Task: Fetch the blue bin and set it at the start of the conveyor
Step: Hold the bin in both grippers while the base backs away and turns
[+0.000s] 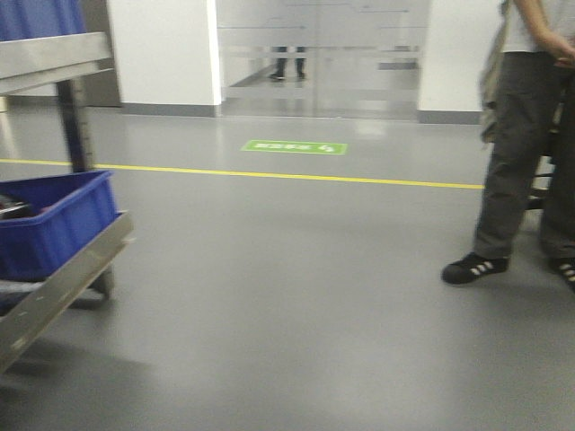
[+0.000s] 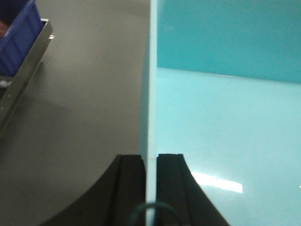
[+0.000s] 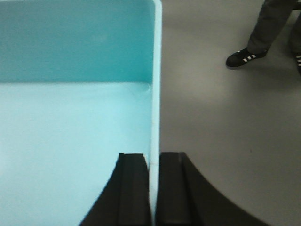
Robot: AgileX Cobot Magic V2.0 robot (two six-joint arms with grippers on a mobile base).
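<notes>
The blue bin (image 2: 225,117) hangs between the two arms, carried above the grey floor (image 1: 287,314). The left hand (image 2: 150,162) is clenched on the bin's left wall, one finger outside and one inside, with the thin rim running straight away from it. The right hand (image 3: 155,162) grips the opposite wall the same way, so the bin's pale bottom lies to the inside of each hand and neither arm is nearer than the other. Which span is the bin's long axis cannot be read from these close views; it probably runs across the robot, from hand to hand.

To the left of the bin stands a steel rack (image 1: 63,269) with a dark blue crate (image 1: 54,220) on its lower shelf. To the right of the bin a person (image 1: 526,135) stands on the floor. Ahead of the bin a yellow line (image 1: 269,174) crosses the floor.

The conveyor start shows in no view, so the bin is in hand but not yet at its place. The coming move likely depends on the base turning until the belt lies ahead of the bin, with both grips held level.
</notes>
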